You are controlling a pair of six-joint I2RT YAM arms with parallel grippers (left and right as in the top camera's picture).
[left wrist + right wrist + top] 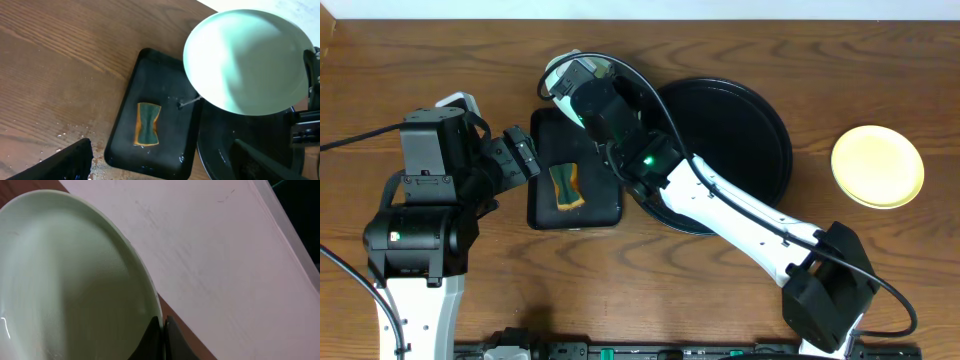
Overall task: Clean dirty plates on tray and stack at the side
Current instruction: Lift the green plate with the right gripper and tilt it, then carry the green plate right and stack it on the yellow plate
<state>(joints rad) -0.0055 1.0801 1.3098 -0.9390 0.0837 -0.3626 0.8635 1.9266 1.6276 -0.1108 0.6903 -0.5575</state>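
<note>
Right gripper: reaches across the round tray to the far side of the desk; its jaws are closed on the rim of a plate, the dark fingers pinching the edge
Held plate: pale blue-green, lifted off the desk and tilted, its hollow face turned toward the left wrist camera; from overhead it sits by the far end of the rectangular tray, close to the round tray's left rim, and is largely hidden by the gripper
Left gripper: beside the left edge of the rectangular tray, jaws spread apart with nothing between them
Round tray: glossy black with a raised rim, mid-desk; the right arm passes over its near-left part
Yellow plate: lies flat on the desk to the right of the round tray, apart from it
Rectangular tray: smaller and black, just left of the round tray, with a wet sheen
Sponge: green with orange edges, lying in the rectangular tray
Desk: brown wood grain, with small wet specks near the rectangular tray's corner in the left wrist view
</note>
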